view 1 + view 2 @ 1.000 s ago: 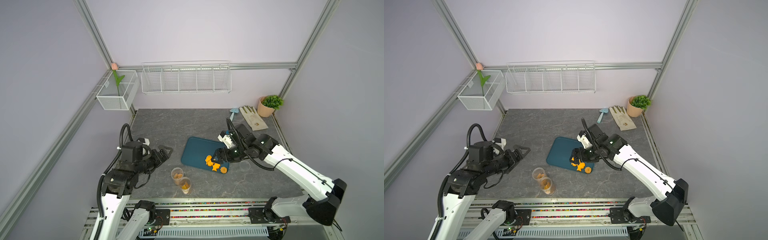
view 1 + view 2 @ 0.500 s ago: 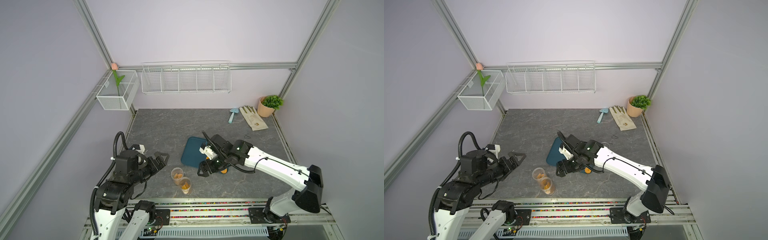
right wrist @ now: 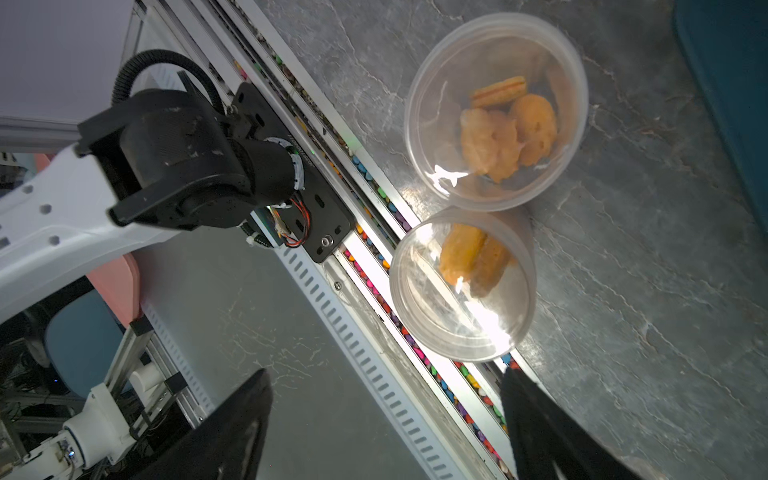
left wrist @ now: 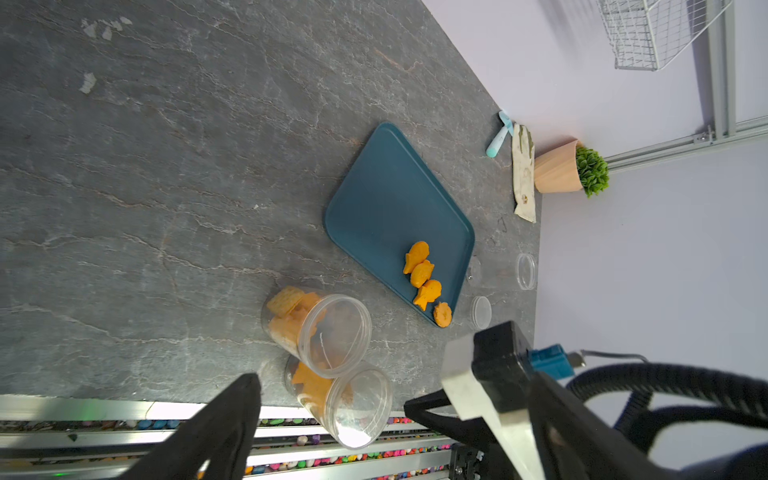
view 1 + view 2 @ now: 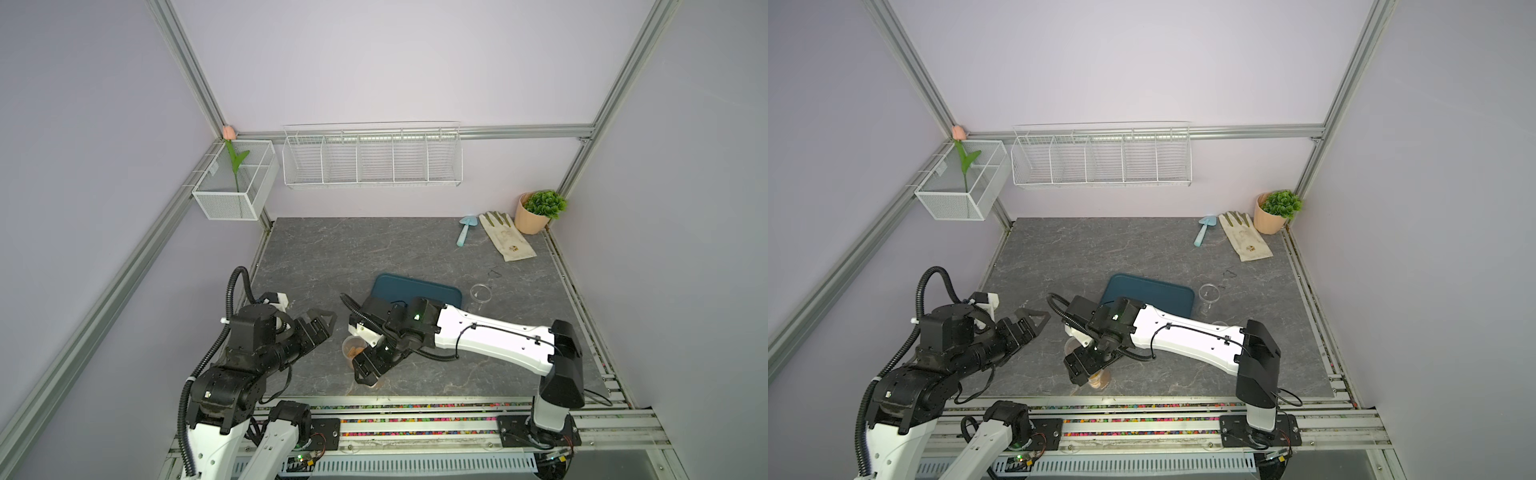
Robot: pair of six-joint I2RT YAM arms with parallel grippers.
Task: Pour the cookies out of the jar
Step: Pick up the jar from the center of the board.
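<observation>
Approach step: right gripper (image 3: 384, 374) hovers above the front jar (image 3: 461, 286), fingers (image 3: 232, 436) spread, empty; left gripper (image 5: 320, 326) likewise spread, idle. Next move should straddle jar, close, tip cookies (image 3: 473, 257) onto tray (image 4: 386, 199).

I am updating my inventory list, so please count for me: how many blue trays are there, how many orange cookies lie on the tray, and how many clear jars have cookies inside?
Blue tray: 1
Orange cookies on it: 4
Clear jars holding cookies: 2
Total: 7
</observation>
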